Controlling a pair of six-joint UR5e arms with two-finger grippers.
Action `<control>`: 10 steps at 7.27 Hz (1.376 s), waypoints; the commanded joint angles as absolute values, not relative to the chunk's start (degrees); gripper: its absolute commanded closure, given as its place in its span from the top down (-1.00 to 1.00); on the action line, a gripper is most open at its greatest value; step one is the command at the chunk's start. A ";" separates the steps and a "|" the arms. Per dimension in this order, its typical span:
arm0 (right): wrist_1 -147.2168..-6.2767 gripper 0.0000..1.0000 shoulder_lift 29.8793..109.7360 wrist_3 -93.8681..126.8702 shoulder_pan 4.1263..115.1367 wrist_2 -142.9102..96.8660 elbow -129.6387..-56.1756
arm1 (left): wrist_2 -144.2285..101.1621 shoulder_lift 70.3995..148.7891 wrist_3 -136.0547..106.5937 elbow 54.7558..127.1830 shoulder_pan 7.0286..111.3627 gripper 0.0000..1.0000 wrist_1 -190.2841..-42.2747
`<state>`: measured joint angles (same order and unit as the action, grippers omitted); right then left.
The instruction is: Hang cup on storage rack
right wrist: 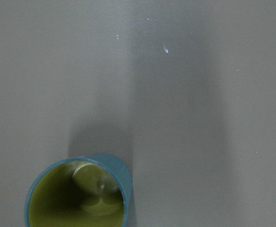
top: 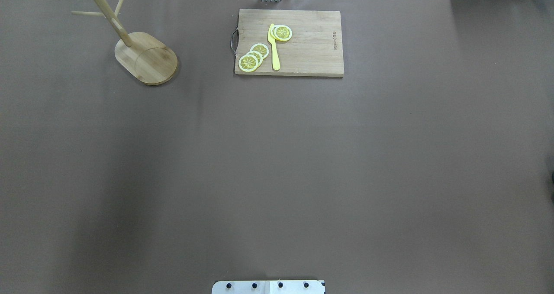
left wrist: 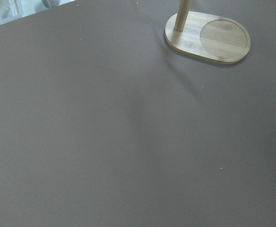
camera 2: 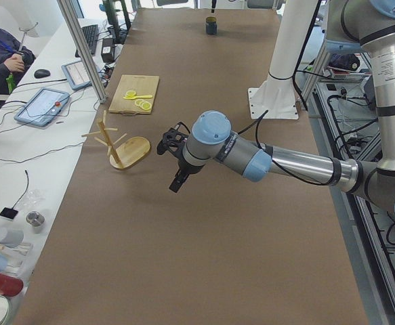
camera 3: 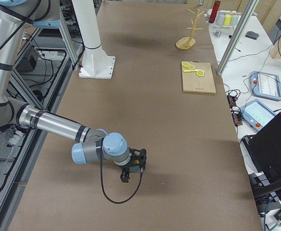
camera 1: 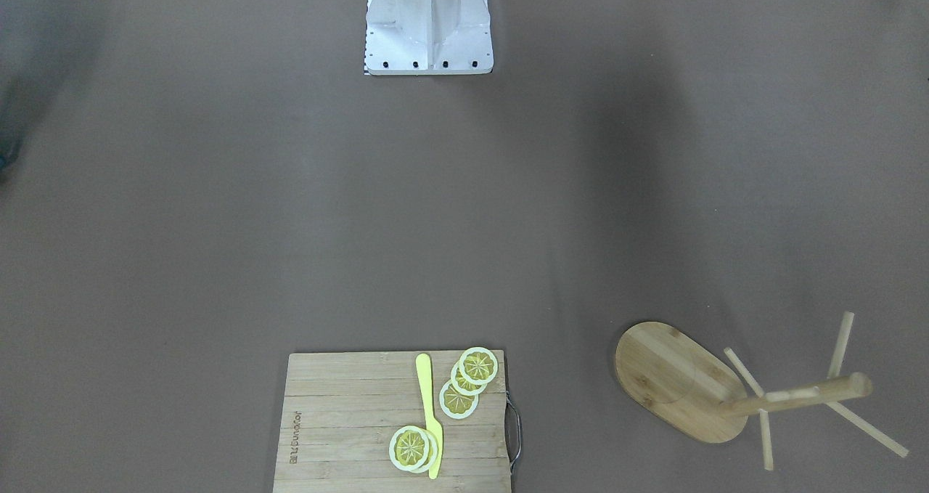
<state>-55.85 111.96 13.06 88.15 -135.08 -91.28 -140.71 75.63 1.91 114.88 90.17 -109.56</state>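
Left claw (camera 2: 177,184) over brown table (camera 2: 204,271), white desk (camera 2: 48,145) alongside

The only lettering on the table is a dark burnt-in mark (camera 1: 294,438) on the wooden cutting board (camera 1: 348,420). In the front-facing view it runs sideways along the board's 9 o'clock edge, with the board at the table's 6 o'clock. In the overhead view it lies along the board's 3 o'clock edge. It is a short line of characters, too small and blurred to spell out. The cup (camera 2: 212,26) shows no marking.
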 commanded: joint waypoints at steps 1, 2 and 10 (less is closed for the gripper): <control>-50.54 0.71 110.57 18.44 87.11 -135.09 -88.07 | -140.71 74.19 2.02 114.87 90.18 0.98 -111.69; -50.54 0.62 109.78 20.20 86.49 -135.09 -87.98 | -140.71 73.92 1.93 114.70 90.18 0.98 -112.32; -46.93 -1.00 110.48 19.86 80.25 -132.89 -88.06 | -140.71 72.69 1.76 114.61 90.18 0.98 -113.38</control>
